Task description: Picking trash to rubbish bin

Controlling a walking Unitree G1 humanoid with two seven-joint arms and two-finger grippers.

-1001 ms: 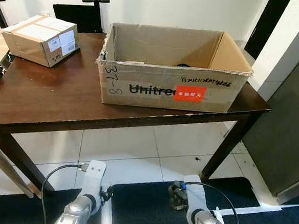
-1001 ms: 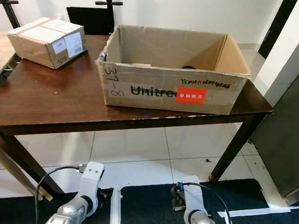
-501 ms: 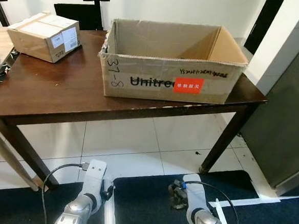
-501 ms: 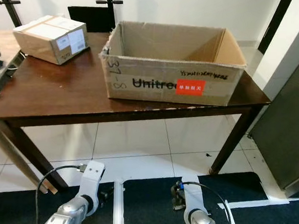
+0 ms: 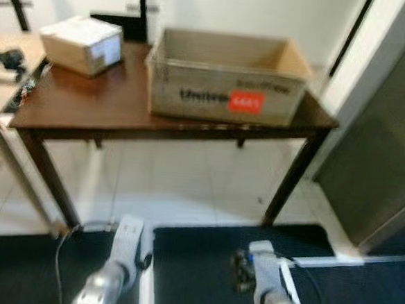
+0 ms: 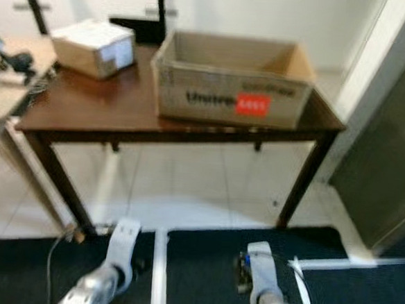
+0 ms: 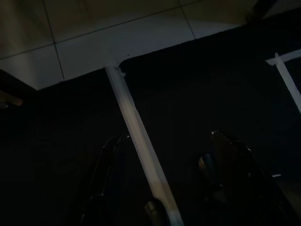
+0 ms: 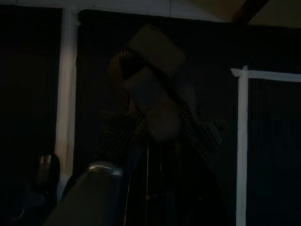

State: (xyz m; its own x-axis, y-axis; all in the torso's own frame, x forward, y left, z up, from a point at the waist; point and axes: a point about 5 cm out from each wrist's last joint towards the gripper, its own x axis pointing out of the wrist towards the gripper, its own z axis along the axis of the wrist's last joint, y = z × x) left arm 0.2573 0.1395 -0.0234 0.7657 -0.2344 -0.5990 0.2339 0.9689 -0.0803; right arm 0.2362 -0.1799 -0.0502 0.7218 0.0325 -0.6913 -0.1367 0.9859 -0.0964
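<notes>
Both arms hang low over a dark floor mat (image 5: pixel 195 263). In the left wrist view my left gripper (image 7: pixel 167 141) is open, its black fingers (image 7: pixel 110 150) spread either side of a white tape line. In the dark right wrist view my right gripper (image 8: pixel 155 117) looks shut on a tan and brown crumpled piece of trash (image 8: pixel 150 80). Ahead, a large open cardboard box (image 5: pixel 225 80) with a red label stands on a dark wooden table (image 5: pixel 94 106). The head views are blurred.
A small taped carton (image 5: pixel 81 43) sits at the table's far left corner. A grey cabinet (image 5: pixel 376 157) stands to the right, past the table leg. White tiles lie between the mat and the table. White tape lines (image 5: pixel 334 262) cross the mat.
The whole picture has shifted and blurred: the camera has moved back, so the table and box look smaller and farther. Both arms hang as before.
</notes>
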